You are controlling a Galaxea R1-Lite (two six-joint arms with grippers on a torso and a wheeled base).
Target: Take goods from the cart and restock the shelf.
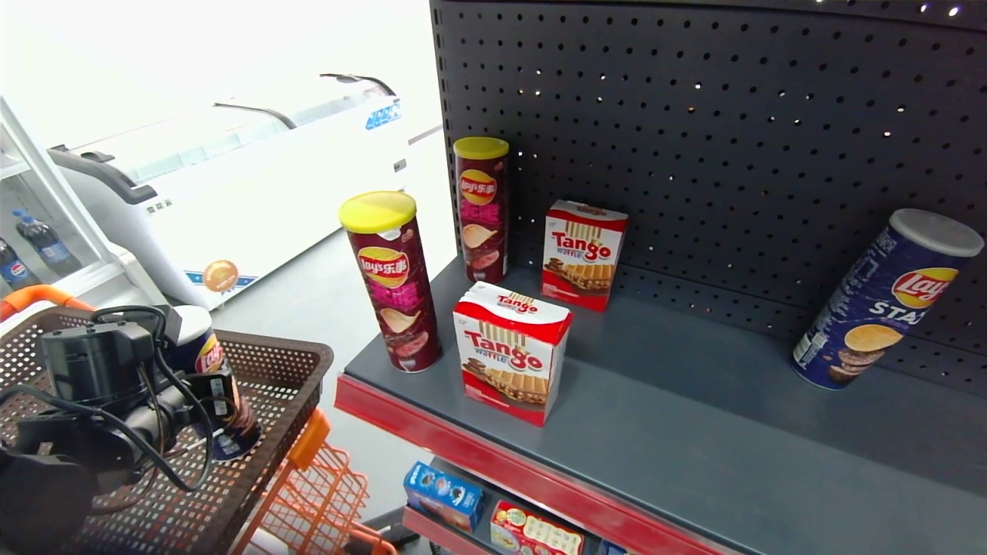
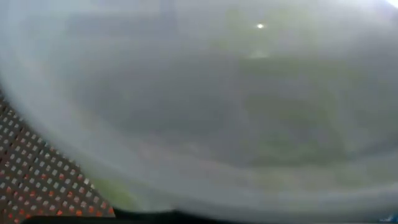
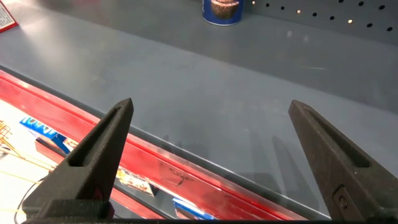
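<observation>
Head camera: my left tool (image 1: 214, 397) sits down in the brown basket (image 1: 293, 362) on the cart (image 1: 324, 478), far left of the front wafer box (image 1: 510, 351). It is right against the white-lidded blue can (image 1: 202, 347) standing there. I judge that can is the next item to go up. Whether the tool is clamped on it, I cannot tell. On the shelf (image 1: 694, 447), a near yellow-lidded can (image 1: 392, 281) stands just left of that wafer box and a far yellow-lidded can (image 1: 481, 208) stands behind it. The rear wafer box (image 1: 582, 254) is also behind, its face turned outward for shoppers. Well to the right, a second blue can (image 1: 879, 304) stands upright on the shelf.

Left wrist camera: a pale blurred surface sits very close, probably the can's lid, with basket mesh (image 2: 31, 180) beside it.

Right wrist camera: my right tool (image 3: 211, 107) hangs with its jaws wide apart and holds nothing. It is above the shelf's red lip (image 3: 186, 165), right of the wafer box. I judge it is parked there to leave the left arm room.
</observation>
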